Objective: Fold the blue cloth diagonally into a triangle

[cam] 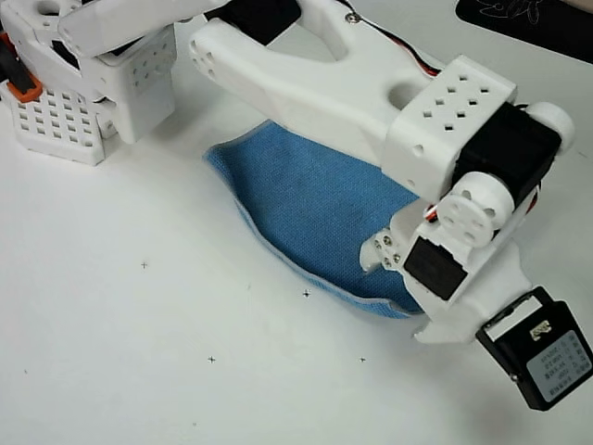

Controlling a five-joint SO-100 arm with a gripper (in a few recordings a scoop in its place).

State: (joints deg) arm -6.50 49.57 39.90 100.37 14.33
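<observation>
The blue cloth (310, 209) was laid on the white table near the picture's middle, partly covered by the arm. A pale edging was seen along its curved lower edge, which was slightly lifted. Its surface was finely textured.

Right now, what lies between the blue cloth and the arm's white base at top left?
Overhead view: bare white table between the blue cloth and the base.

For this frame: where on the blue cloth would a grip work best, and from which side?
Probably the blue cloth at its free left tip, approached from the picture's left: there the edge lies exposed on the table, while the arm covers the right side.
</observation>
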